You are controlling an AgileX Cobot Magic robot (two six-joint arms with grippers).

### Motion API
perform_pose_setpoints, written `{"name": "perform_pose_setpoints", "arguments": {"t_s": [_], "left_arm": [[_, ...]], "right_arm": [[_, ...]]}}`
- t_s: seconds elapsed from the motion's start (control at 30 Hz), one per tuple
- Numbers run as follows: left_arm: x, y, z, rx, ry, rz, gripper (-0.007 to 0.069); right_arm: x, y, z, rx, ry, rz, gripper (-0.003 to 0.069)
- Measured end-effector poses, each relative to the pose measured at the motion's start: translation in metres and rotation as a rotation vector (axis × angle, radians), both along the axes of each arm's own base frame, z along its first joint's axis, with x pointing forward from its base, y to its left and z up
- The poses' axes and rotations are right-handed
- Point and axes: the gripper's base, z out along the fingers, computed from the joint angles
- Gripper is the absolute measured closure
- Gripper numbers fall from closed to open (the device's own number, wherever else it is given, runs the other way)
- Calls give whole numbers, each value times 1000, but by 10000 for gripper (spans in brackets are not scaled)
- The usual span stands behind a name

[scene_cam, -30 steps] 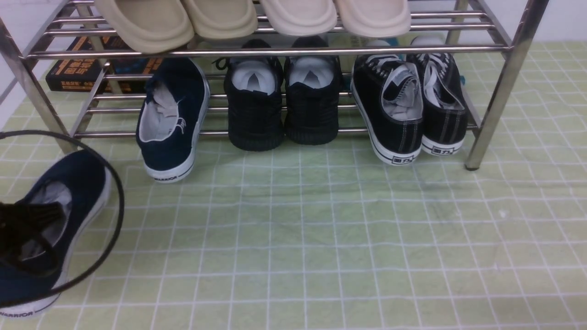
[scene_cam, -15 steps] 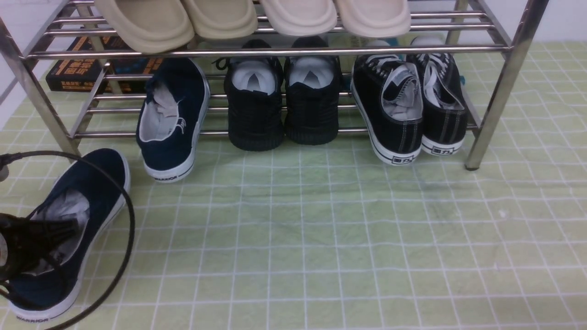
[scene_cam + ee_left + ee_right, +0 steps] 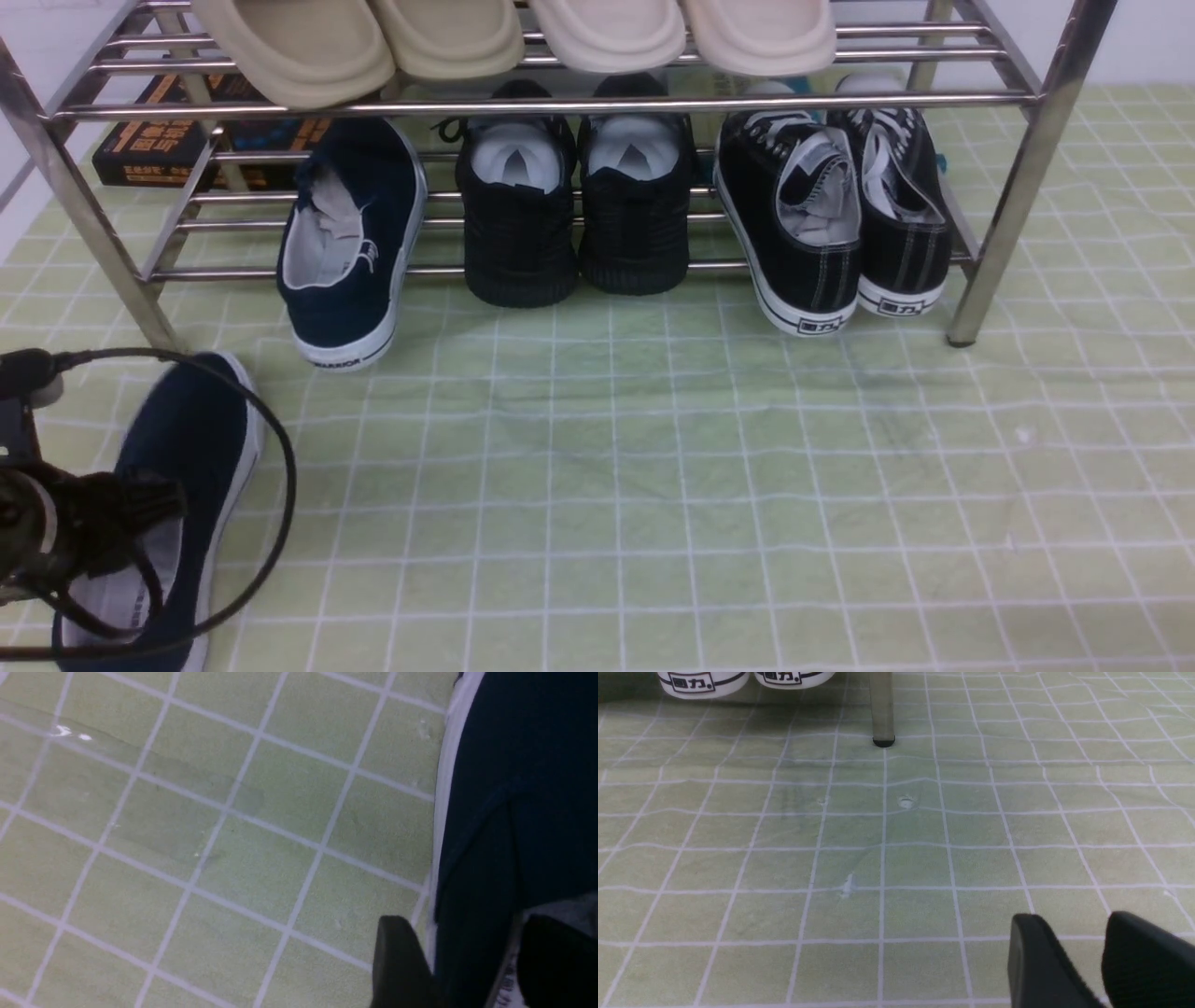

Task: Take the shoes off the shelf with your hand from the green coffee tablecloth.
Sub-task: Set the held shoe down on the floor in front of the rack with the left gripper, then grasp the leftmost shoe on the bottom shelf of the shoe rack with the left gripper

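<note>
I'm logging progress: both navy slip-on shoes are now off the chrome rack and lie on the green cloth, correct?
Not both. One navy slip-on shoe lies on the green cloth. The other navy slip-on still rests on the lower tier of the chrome rack, as the front view shows.

Far ahead of the left tool (image 3: 476, 970), a plain white wall (image 3: 1153, 37) closes the scene, showing at both upper corners of the front view. Ahead of that tool and close to the wall, a black book (image 3: 154, 140) with orange lettering lies flat. A pale strip (image 3: 7, 219) runs ahead and to the tool's left; whether it is wall or bench cannot be told. The light is even and soft, with faint shadows.
</note>
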Motion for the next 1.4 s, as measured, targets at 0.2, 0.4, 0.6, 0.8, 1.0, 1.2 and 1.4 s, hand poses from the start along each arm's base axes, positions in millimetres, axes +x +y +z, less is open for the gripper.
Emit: {"name": "perform_pose_setpoints", "arguments": {"t_s": [0.2,0.4,0.6,0.8,1.0,1.2,1.4], "left_arm": [[4,9,53,11,-85,155,166],[19,-4,110,-133,-181,100,379],[64,-24,124,-241,-113,-60,617],[116,-36,102,-305,-23,-122,572],[151,-39,88,-319,-38,-131,349],[166,-40,72,-323,-60,-131,202],[179,-41,51,-323,-55,-126,205]], "right_arm": [[0,0,0,0,0,0,422],[0,0,0,0,0,0,422],[0,0,0,0,0,0,422],[0,0,0,0,0,0,422],[0,0,0,0,0,0,422],[0,0,0,0,0,0,422],[0,0,0,0,0,0,422]]}}
